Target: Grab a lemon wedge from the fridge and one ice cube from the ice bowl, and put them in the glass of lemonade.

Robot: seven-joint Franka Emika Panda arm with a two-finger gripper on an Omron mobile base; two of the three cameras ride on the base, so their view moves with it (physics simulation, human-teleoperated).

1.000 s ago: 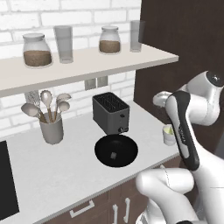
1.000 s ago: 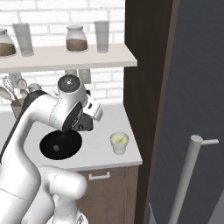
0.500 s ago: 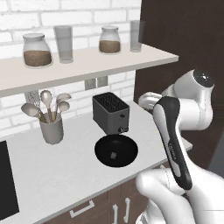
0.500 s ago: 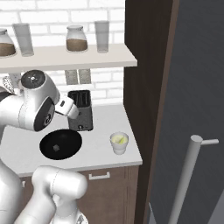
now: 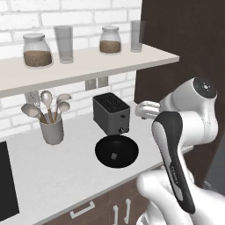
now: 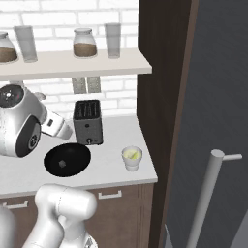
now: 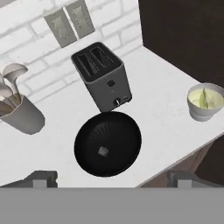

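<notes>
1. setting: white counter (image 7: 162, 109) against a white brick wall, with a dark tall panel at its right end and a pale shelf (image 6: 72, 63) above.
2. ice bowl (image 7: 107, 143): glossy black, sits on the counter directly in front of the toaster (image 7: 102, 82), near the front edge.
3. ice cube (image 7: 103, 151): one small pale cube lies near the centre of the bowl floor; also seen in the left base view (image 5: 114, 155).
4. glass of lemonade (image 7: 204, 102): stands on the counter to the right of the bowl, well apart from it, close to the dark panel. a pale yellow piece shows in the liquid; whether it is a lemon wedge cannot be told.
5. gripper (image 7: 109, 179): jaws stand wide apart, nothing between them. it hangs above the counter, looking down on the bowl, clear of it.
6. fridge (image 6: 213, 121): grey door at the right of the right base view, a slim vertical handle in the near foreground.
7. surroundings: grey utensil holder (image 5: 51, 130) with spoons, left of the toaster; two wall outlets behind the toaster; jars and tumblers on the shelf.
</notes>
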